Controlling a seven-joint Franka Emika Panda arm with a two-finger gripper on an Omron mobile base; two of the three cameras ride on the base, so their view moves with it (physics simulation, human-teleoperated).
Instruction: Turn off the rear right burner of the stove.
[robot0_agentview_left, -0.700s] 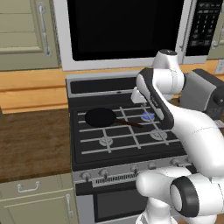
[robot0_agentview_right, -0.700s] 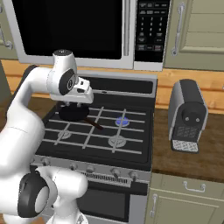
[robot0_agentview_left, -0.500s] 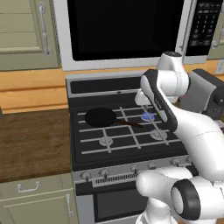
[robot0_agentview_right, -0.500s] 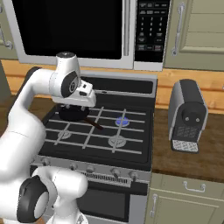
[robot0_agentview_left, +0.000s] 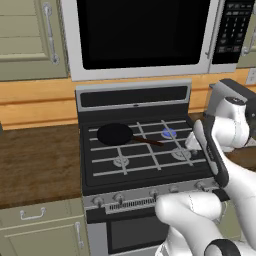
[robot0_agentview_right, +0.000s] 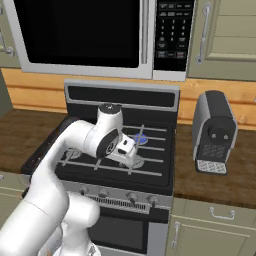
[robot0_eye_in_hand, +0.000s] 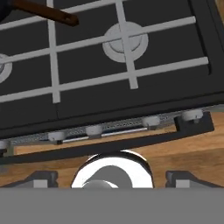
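Stove — black cooktop with pale grey grates, set between wooden counters. Rear right burner is seen glowing blue. Black frying pan is placed on the rear left burner, its brown handle pointed right toward the lit burner. Two unlit grey burners are seen at the front. Row of round knobs is carried on the steel front panel. Microwave is mounted above. White arm — raised at right, over the stove's right edge.
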